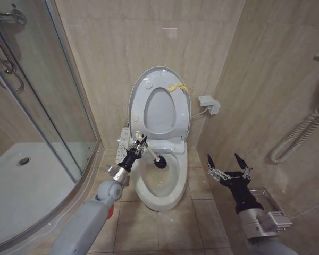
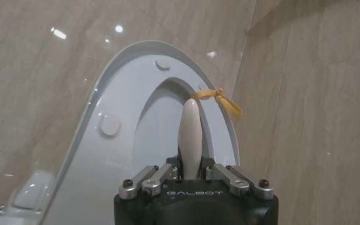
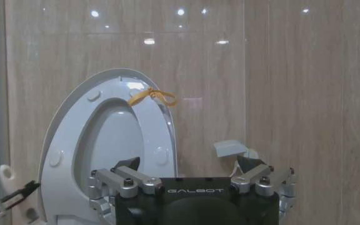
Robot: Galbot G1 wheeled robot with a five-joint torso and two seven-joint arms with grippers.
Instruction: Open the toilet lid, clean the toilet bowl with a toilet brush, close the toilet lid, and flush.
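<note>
The head camera looked forward and down from above the floor, taking in the toilet bowl [image 1: 160, 183], the raised toilet lid [image 1: 160, 101] against the tiled wall, and both arms from some way back. The left wrist camera sat close behind its own fingers [image 2: 158, 176], facing the lid [image 2: 123, 122] from very near. The right wrist camera faced the same wall from farther off. All three views shared the upright lid [image 3: 73, 140] with its yellow strap [image 3: 152, 96].
</note>
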